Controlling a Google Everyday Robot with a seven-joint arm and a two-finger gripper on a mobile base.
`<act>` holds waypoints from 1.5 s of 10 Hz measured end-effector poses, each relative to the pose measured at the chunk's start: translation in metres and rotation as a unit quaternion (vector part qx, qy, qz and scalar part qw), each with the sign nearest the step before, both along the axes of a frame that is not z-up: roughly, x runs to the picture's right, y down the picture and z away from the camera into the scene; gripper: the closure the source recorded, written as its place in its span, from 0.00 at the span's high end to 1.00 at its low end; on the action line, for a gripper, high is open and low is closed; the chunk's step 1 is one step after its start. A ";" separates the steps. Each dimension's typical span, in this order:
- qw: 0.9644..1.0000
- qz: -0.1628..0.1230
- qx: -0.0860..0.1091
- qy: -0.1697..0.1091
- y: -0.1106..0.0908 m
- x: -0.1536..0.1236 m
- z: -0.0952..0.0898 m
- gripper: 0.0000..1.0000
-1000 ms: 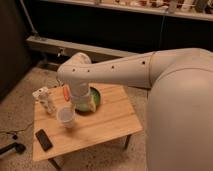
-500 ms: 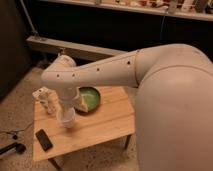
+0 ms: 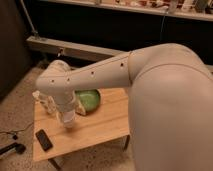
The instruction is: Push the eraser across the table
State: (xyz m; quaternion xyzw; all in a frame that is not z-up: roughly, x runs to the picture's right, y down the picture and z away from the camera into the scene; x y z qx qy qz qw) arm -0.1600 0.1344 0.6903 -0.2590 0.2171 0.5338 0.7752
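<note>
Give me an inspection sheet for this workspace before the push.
surface: wooden table, on dark legs.
job's things: black eraser lies flat near the front-left corner, apart from the gripper.
clutter: green bowl at the back; white object at the left edge, kind unclear.
grippers: gripper low over the table's left part, between bowl and eraser, open.
cables: dark cable on the floor, left.
surroundings: speckled floor; shelf behind.

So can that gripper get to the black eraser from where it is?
Probably yes: the gripper hangs over the table, though with a clear cup between it and the eraser near the front corner.
</note>
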 end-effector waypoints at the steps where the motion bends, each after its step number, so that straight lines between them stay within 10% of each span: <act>1: 1.000 -0.008 -0.006 -0.004 0.007 -0.003 0.002 0.65; 9: 0.994 -0.075 -0.059 -0.044 0.045 -0.046 0.030 0.65; 15: 0.989 -0.127 -0.057 -0.050 0.042 -0.073 0.040 0.65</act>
